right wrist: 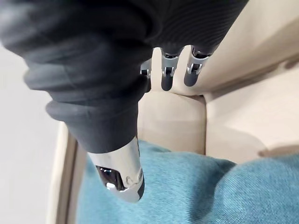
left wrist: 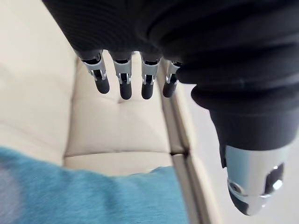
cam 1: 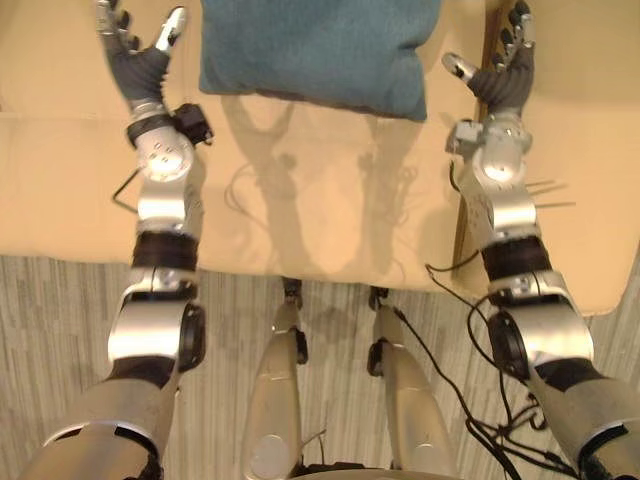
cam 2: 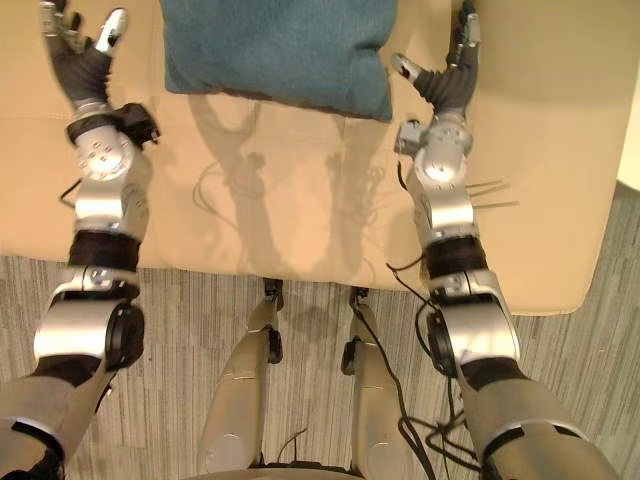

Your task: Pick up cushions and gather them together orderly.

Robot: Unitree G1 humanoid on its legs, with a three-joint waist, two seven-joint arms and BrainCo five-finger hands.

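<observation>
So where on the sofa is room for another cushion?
The middle of the sofa seat is bare, from the cushion down to the front edge. It's tight beside the cushion, where the left hand and right hand flank it.

No readable txt, labels or nos. on cushion [cam 1: 320,50] or sofa [cam 1: 330,200], far as I can tell.
</observation>
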